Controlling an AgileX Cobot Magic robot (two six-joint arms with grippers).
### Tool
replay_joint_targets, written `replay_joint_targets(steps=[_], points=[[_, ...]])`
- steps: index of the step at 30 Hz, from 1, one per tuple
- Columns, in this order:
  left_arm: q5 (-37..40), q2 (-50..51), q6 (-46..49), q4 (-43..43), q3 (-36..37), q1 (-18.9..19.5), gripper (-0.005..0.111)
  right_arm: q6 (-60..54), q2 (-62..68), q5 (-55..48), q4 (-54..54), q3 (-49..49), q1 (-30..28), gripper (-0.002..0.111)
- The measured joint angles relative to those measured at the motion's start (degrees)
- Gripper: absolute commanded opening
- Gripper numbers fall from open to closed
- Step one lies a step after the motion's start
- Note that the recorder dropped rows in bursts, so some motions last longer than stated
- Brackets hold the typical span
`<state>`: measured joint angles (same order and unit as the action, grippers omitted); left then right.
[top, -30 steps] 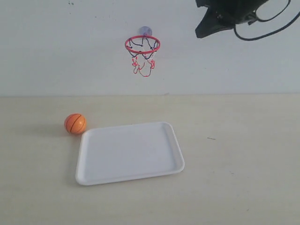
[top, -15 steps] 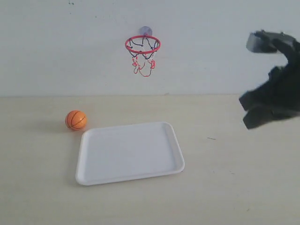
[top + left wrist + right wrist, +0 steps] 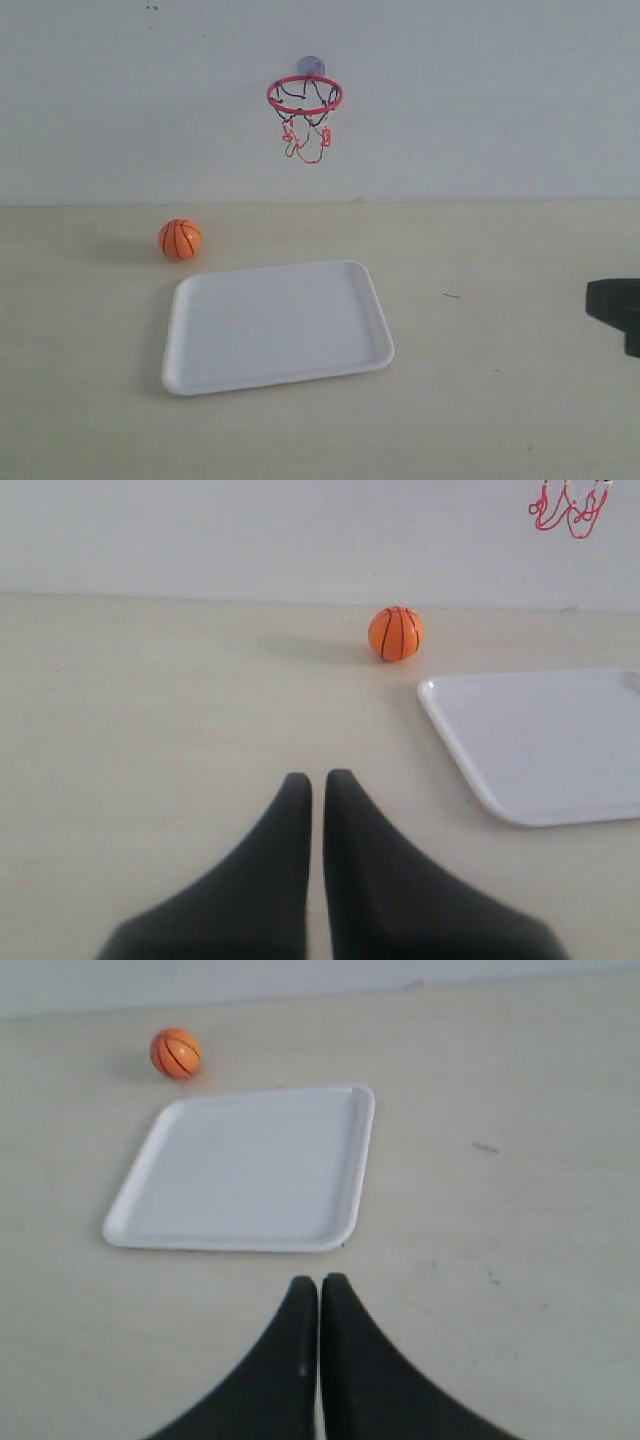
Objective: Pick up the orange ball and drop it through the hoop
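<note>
Beside the white tray, apparently set below the hoop as a catcher, the orange ball is left loose; left gripper and right gripper are held pressed together, nothing yet being grasped.

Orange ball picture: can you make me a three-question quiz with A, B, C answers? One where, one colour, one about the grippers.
1. Where is the orange ball? A. In the net. B. On the table beside the white tray. C. In a gripper.
2. What colour is the hoop ring? A. Red. B. Blue. C. Green.
3. How are the left gripper and right gripper? A. Wide open. B. Squeezing the ball. C. Shut, holding nothing.
Answers: 1 B, it rests on bare table off the tray's corner; 2 A, the ring is plainly red; 3 C, both wrist views show them closed and empty.
</note>
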<state>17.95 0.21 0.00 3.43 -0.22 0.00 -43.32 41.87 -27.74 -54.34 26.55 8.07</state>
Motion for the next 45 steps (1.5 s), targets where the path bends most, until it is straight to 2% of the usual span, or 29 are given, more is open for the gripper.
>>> replay_joint_targets(steps=[16,22,28,33,45], points=[[0.0,0.0,0.0,0.0,0.0,0.0,0.004,-0.1,-25.7,2.5,0.7,-1.1,0.0,0.0],[0.0,0.0,0.0,0.0,0.0,0.0,0.004,-0.3,-35.2,2.9,2.4,-11.2,-3.1,0.0],[0.0,0.0,0.0,0.0,0.0,0.0,0.004,-0.4,-37.5,4.0,2.8,-21.2,-3.9,0.0],[0.0,0.0,0.0,0.0,0.0,0.0,0.004,-0.5,-37.6,5.1,2.9,-25.8,-4.0,0.0],[0.0,0.0,0.0,0.0,0.0,0.0,0.004,-1.4,-38.8,5.1,4.4,-26.3,-4.0,0.0]])
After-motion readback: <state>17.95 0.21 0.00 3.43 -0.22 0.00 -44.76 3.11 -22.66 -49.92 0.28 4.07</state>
